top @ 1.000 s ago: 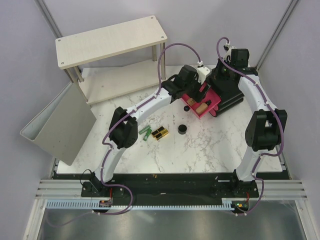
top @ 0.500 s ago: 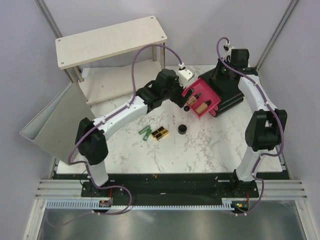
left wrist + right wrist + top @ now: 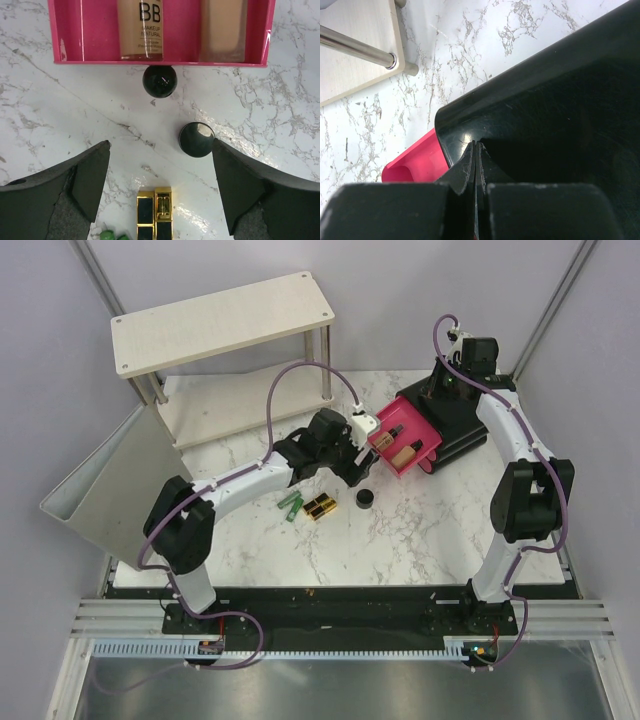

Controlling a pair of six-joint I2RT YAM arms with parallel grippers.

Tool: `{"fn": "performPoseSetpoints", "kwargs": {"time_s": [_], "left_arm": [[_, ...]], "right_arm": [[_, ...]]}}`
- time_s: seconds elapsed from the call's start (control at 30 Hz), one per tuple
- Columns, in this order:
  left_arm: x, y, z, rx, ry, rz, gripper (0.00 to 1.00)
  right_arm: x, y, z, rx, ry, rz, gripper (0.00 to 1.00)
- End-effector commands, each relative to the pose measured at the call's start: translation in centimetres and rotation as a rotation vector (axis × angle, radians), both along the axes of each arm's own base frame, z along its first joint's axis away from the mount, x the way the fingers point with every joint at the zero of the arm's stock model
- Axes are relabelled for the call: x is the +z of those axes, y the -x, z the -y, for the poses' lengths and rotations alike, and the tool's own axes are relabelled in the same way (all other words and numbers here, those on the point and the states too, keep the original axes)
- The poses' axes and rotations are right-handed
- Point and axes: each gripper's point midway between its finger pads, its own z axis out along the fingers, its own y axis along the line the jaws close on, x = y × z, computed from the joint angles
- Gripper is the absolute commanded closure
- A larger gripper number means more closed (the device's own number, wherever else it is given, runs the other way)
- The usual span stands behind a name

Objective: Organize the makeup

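Observation:
In the left wrist view my left gripper point(image 3: 160, 172) is open and empty, hovering above the marble. The round black jar point(image 3: 196, 139) lies just inside its right finger point(image 3: 237, 185). The black-and-gold case point(image 3: 155, 212) lies below between the fingers, with the tips of two green tubes point(image 3: 112, 235) beside it. Two beige bottles point(image 3: 140, 27) lie in the open pink drawer point(image 3: 90, 35). From above, the left gripper point(image 3: 350, 462) is in front of the drawer point(image 3: 428, 435), with the jar point(image 3: 365, 498), case point(image 3: 320, 507) and tubes point(image 3: 290, 505) nearby. My right gripper point(image 3: 476, 150) is shut, its tips against the black box point(image 3: 555, 100).
The black box point(image 3: 465, 425) stands at the back right; the drawer's black knob point(image 3: 159, 81) sticks out in front. A two-tier wooden shelf point(image 3: 220, 320) stands at the back left, its metal leg point(image 3: 355, 47) near the box. A grey bin point(image 3: 120, 490) leans at the left edge.
My left gripper has drawn back from over the pink drawer to the near left, leaving two beige bottles in it. The right arm has not moved.

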Motion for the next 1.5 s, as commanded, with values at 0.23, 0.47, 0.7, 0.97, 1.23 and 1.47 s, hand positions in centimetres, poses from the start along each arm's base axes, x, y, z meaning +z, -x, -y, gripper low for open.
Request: {"fn": "performPoseSetpoints", "kwargs": {"time_s": [0.23, 0.47, 0.7, 0.97, 1.23, 1.47], "left_arm": [[1.1, -2.4, 4.7, -0.069, 0.109, 0.018, 0.12], [0.7, -3.8, 6.3, -0.084, 0.111, 0.015, 0.19], [-0.5, -4.3, 7.2, -0.095, 0.097, -0.005, 0.35], [-1.0, -4.6, 7.6, -0.101, 0.099, -0.016, 0.48], [0.4, -5.6, 7.9, -0.060, 0.116, 0.000, 0.98], [4.0, -6.5, 8.2, -0.041, 0.160, 0.065, 0.98]], "right_arm": [[-7.5, 4.6, 0.7, -0.008, 0.046, -0.294, 1.00], [-7.5, 4.7, 0.7, -0.008, 0.046, -0.295, 1.00], [-7.3, 4.6, 0.8, -0.011, 0.050, -0.289, 1.00], [-7.4, 4.5, 0.8, -0.012, 0.049, -0.289, 1.00], [-7.5, 4.6, 0.8, -0.009, 0.049, -0.293, 1.00], [-7.7, 4.7, 0.7, -0.008, 0.048, -0.299, 1.00]]}}
